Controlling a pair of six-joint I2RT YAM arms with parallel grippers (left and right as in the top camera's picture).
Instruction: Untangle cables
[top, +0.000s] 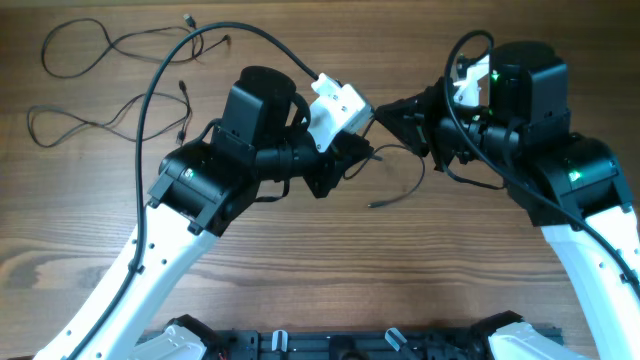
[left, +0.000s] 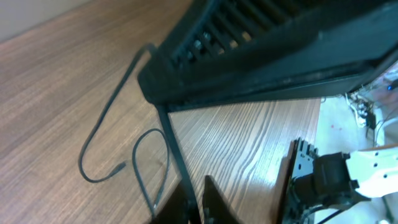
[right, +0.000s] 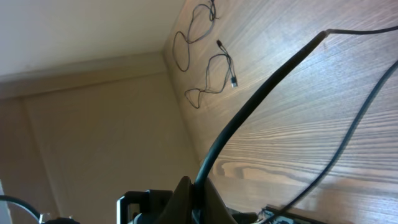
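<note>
Left wrist view: left pincer (left: 196, 204) clamps a cable (left: 173, 153); right pincer (right: 193, 198) seemingly clamps it too.

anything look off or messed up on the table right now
Nothing looks damaged or spilled: two cables lie loose at the far left of the table. The third cable seems pinched by both the left gripper and the right gripper mid-table, its free end hanging above the wood.

The counter (top: 330, 285) is brown wood with wavy dark lines. Past its edge stands a plain tan wall (right: 93, 124) in soft light.
</note>
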